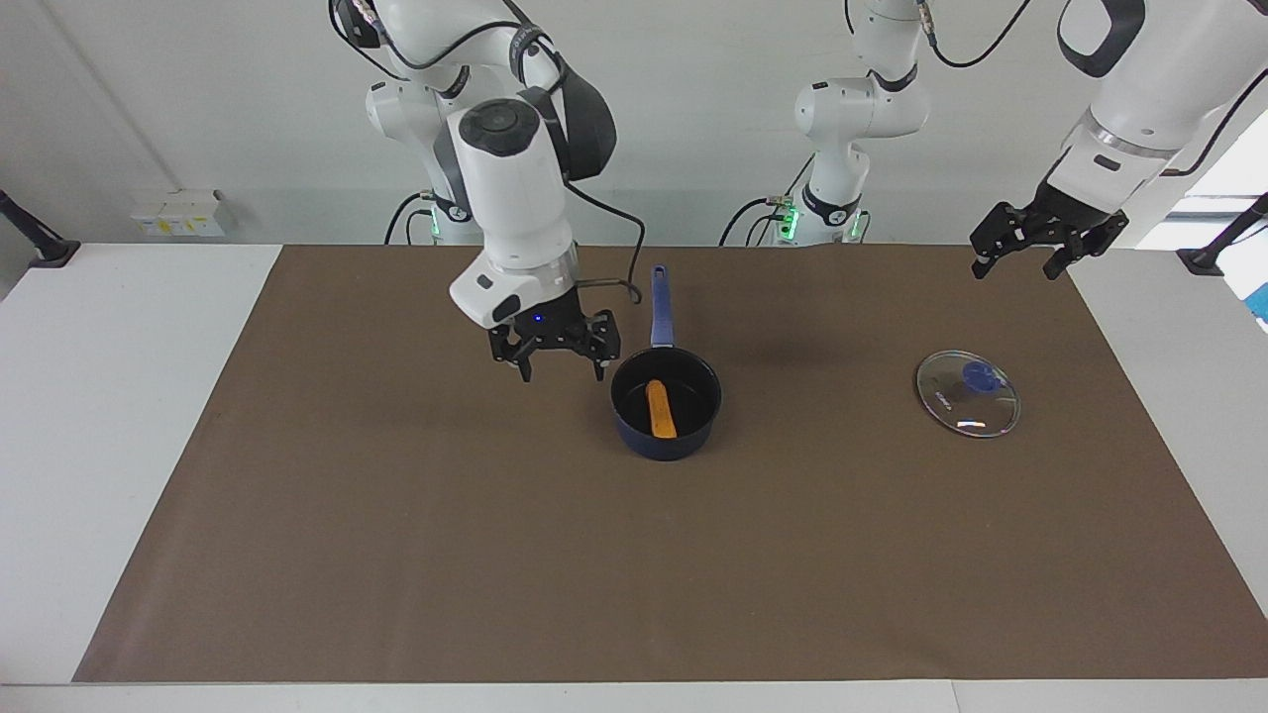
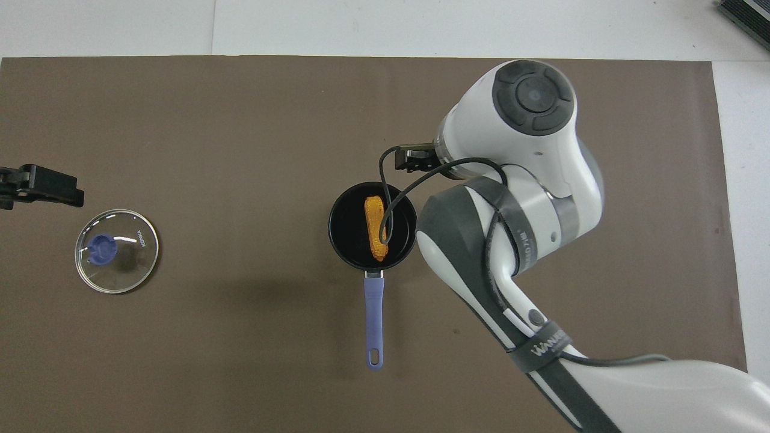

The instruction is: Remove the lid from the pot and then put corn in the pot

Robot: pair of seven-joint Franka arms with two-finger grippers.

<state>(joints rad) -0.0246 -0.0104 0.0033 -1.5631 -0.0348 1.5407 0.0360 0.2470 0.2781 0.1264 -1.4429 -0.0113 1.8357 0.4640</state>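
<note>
Pot (image 1: 666, 404) sits mid-bench on the brown mat (image 1: 396, 555), uncovered, handle (image 1: 660, 305) pointing toward the robots. The corn (image 1: 661, 409) lies inside on the black bottom, lengthwise along the handle's line, touching nothing but the pot. Right gripper (image 1: 561, 368) hangs in the air just beside the pot, toward the right arm's end of the bench — jaws released, spread apart and pointing down, nothing between them; the pot rim is well below the jaw tips and apart from them. In the overhead view the right arm's wrist and elbow cover most of that gripper, and a black cable (image 2: 391, 198) from it loops across the pot's mouth. Lid (image 1: 967, 393) lies flat on the mat, blue knob up, well apart from the pot, toward the left arm's end of the bench. Left gripper (image 1: 1020, 262) is raised above that end of the bench, the lid well below its jaws and clear of them — jaws spread, empty, tilted downward. In the overhead view only a dark piece of the left gripper (image 2: 42, 186) shows at the edge, just beside the lid. Both task things rest free of any jaws.
</note>
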